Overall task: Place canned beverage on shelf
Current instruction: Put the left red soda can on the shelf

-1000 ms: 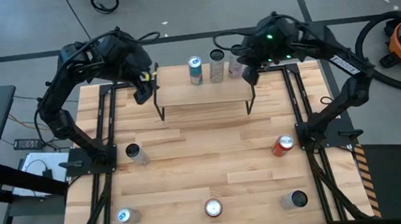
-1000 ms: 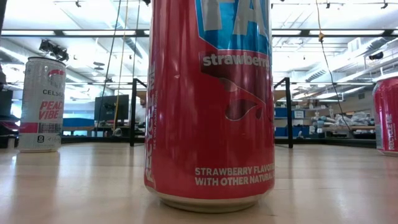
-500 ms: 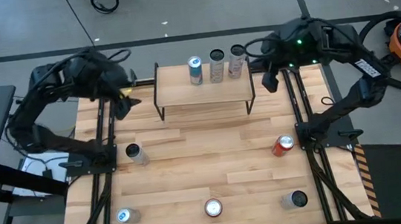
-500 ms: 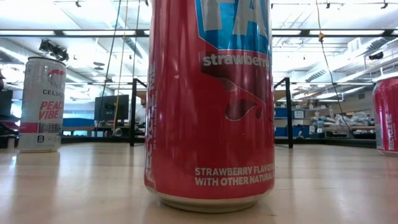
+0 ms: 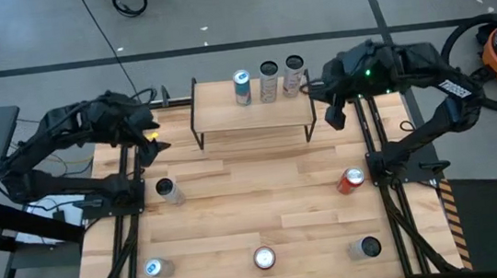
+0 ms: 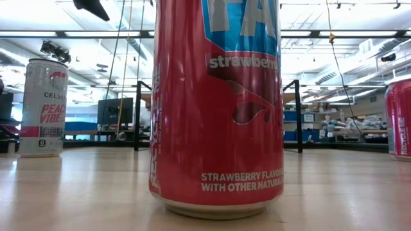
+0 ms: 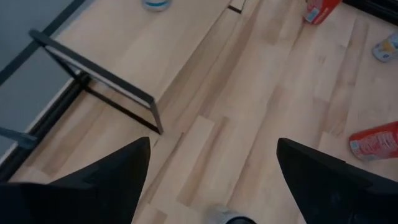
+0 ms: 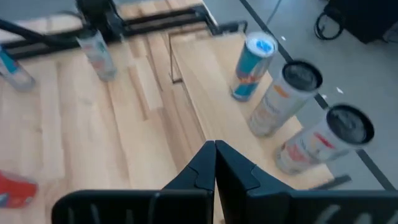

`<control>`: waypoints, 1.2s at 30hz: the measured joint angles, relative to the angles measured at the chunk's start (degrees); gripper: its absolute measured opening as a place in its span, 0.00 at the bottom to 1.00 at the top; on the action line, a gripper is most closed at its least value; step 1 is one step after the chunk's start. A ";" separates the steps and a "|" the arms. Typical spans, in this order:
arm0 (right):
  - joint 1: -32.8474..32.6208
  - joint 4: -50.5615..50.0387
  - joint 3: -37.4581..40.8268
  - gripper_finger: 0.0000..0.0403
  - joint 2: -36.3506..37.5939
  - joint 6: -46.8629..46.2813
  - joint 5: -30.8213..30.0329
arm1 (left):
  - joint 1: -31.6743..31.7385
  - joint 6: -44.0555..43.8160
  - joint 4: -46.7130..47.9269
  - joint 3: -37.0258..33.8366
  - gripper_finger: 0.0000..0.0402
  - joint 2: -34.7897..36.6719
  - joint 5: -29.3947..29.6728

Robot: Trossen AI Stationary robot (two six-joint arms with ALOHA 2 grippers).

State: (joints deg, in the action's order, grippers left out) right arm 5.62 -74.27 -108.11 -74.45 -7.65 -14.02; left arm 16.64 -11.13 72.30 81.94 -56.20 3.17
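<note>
Hovering left gripper point(image 5: 149, 140) with fingers spread, empty, just off shelf point(image 5: 251, 116) left end. Targeting upright can point(image 5: 169, 192) standing nearer the table's front, almost directly below; axis vertical. Moving right gripper point(image 5: 333, 117), clenched, beside shelf's right end.

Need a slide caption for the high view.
Three cans stand on the shelf; both arms flank it, five cans left on the table.

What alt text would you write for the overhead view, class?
A low wooden shelf at the table's far edge holds three cans in a row. The left claw, open, and the right claw, shut, hover beside its ends, both empty. Five more cans stand on the table.
</note>
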 joint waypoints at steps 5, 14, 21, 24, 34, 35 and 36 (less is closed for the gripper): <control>-2.83 6.18 10.30 0.04 5.03 -1.53 -1.44 | -2.83 -1.20 -2.23 -3.50 0.88 1.58 -0.02; -7.46 22.96 32.29 0.04 18.04 -5.01 -1.39 | -8.20 -5.01 -6.23 -6.57 0.88 2.35 -0.02; -8.95 30.61 42.49 0.04 24.44 -7.25 -1.37 | -11.75 -5.01 -6.53 -6.74 0.88 2.23 -0.01; -9.16 33.46 45.16 0.04 26.03 -7.25 -1.36 | -12.78 -5.03 -6.55 -6.74 0.88 2.23 0.00; -10.70 42.02 54.40 0.04 27.64 -9.20 -1.33 | -17.04 -5.94 -13.03 -6.74 0.88 0.32 0.01; -10.95 42.51 54.91 0.04 27.63 -9.77 -1.15 | -17.37 -6.31 -13.87 -6.73 0.88 -0.05 -0.02; -11.19 42.58 55.38 0.04 27.63 -10.29 -0.88 | -17.58 -6.44 -14.41 -6.74 0.88 -0.23 -0.02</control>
State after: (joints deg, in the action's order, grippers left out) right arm -5.58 -31.68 -52.73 -46.82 -17.94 -14.91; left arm -0.94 -17.57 57.90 75.20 -56.44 3.15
